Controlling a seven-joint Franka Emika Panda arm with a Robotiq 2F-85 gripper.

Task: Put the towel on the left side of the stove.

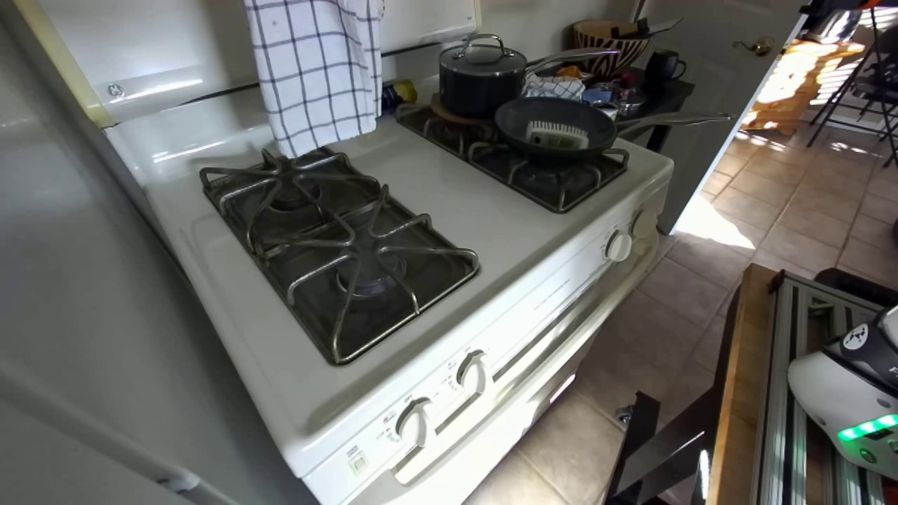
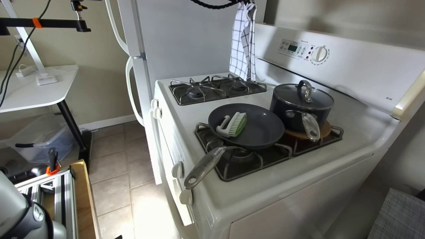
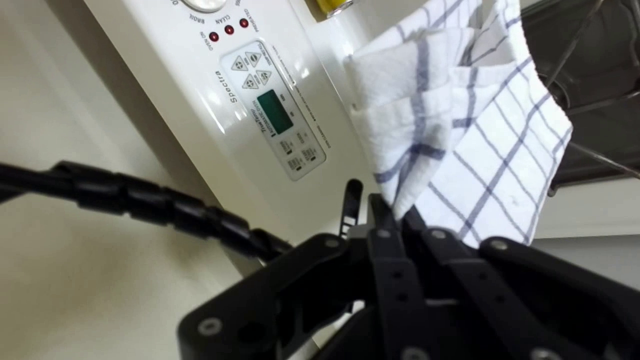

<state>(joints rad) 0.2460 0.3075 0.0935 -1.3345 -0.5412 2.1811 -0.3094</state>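
The towel (image 1: 319,70), white with a thin dark grid check, hangs down in folds above the rear burner of the grate by the fridge. It also hangs there in an exterior view (image 2: 244,43) and fills the upper right of the wrist view (image 3: 495,175). Its lower edge is at the rear of that grate; I cannot tell whether it touches. My gripper (image 3: 396,216) is shut on the towel's upper end, above the stove. In the exterior views the gripper is cut off or barely shows at the top edge. The white stove (image 1: 449,189) also shows in an exterior view (image 2: 352,73).
A dark frying pan (image 2: 262,129) with a scrub brush (image 2: 234,125) and a lidded pot (image 2: 292,103) stand on the far-side grate. The control panel (image 3: 280,110) rises behind the towel. A fridge (image 2: 189,43) borders the stove. A yellow-capped item (image 1: 401,92) stands near the back panel.
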